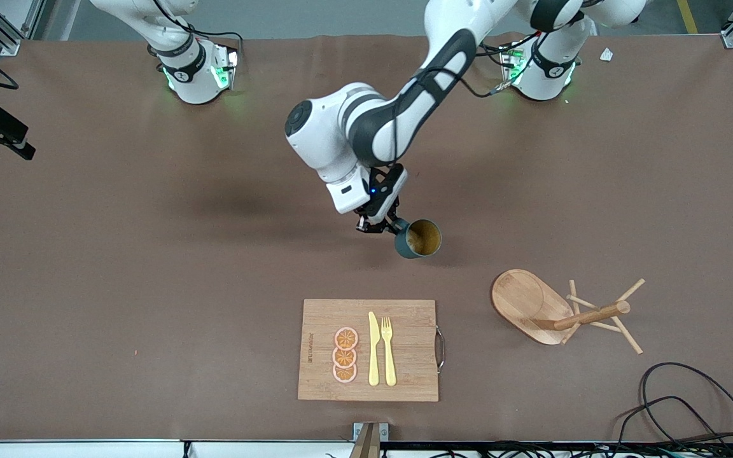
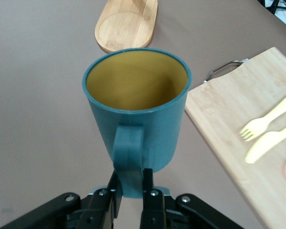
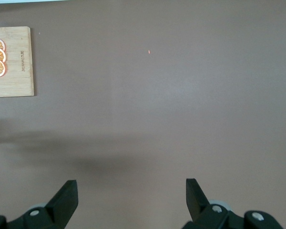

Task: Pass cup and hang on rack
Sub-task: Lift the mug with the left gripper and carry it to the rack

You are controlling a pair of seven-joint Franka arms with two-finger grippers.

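Observation:
The teal cup [image 1: 418, 239] with the mustard-yellow inside hangs tilted in my left gripper [image 1: 382, 224], which is shut on its loop handle, a little above the middle of the table. In the left wrist view the cup [image 2: 136, 109] shows its mouth, and both fingers [image 2: 152, 191] clamp the handle. The wooden rack [image 1: 557, 308] rests with its oval base on the table toward the left arm's end, nearer to the front camera than the cup; its base also shows in the left wrist view [image 2: 126, 24]. My right gripper [image 3: 132, 191] is open and empty over bare table.
A bamboo cutting board [image 1: 369, 350] with a yellow knife [image 1: 373, 350], a fork [image 1: 389, 350] and three orange slices [image 1: 345, 355] lies near the front edge. Black cables [image 1: 691, 407] lie at the front corner beside the rack.

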